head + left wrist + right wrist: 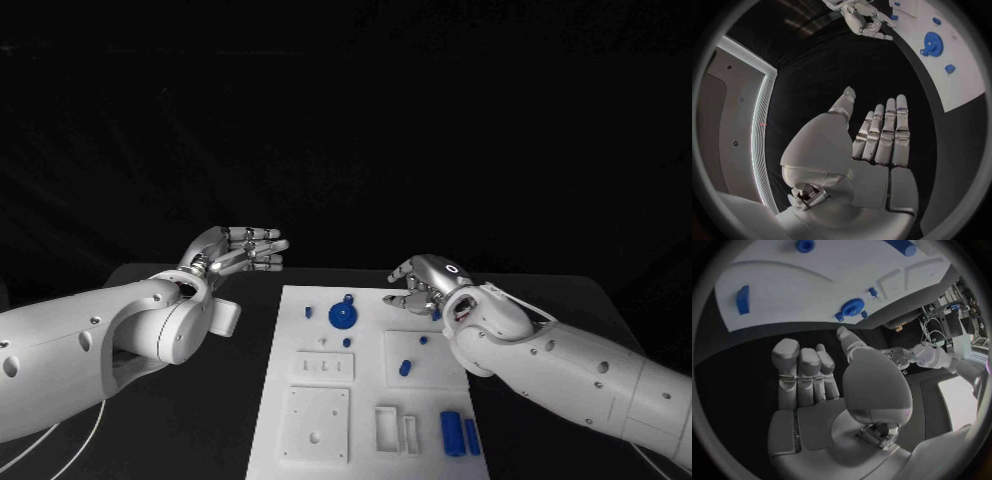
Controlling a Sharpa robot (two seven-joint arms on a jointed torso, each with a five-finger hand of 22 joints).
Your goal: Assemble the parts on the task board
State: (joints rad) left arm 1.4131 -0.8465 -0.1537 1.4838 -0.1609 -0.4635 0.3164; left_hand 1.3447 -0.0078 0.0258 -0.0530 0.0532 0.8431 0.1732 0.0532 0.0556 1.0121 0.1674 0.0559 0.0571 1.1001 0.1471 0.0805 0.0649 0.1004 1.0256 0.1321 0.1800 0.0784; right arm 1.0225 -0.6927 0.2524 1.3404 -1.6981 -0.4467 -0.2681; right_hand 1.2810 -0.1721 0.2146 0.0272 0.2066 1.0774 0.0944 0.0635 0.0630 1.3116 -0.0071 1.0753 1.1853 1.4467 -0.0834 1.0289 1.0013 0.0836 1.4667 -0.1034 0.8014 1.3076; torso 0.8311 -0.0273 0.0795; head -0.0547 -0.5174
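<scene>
The table [173, 400] top is dark grey and the room behind is dark. On it lies the white board [310, 440], reaching from the robot's near side out to the two hands.

The left hand [238, 250] hovers off the board's far left corner, fingers straight and held side by side, grasping nothing. The right hand [426, 280] sits over the board's far right corner with its fingers curled inward; nothing is visible in them (from the right wrist camera the palm looks bare), so it reads as clenched on nothing.

Parts lie scattered over the board: a round blue disc [343, 317] near the far edge, a small peg [307, 311] just left of it, another short piece [405, 368] on a raised square near the middle, and two blue bars [460, 433] side by side at the near right.

Risks, as a judgement: the right forearm [577, 375] crosses above the board's right edge, so a low sweep toward the bars could brush them or nudge the board. The disc sits close to the right hand, and curled fingers lowered without opening would likely push it aside rather than grasp it. The small peg could roll if clipped.

Raised white fixtures [320, 420] fill the near half and would obstruct a low reach across the board.
</scene>
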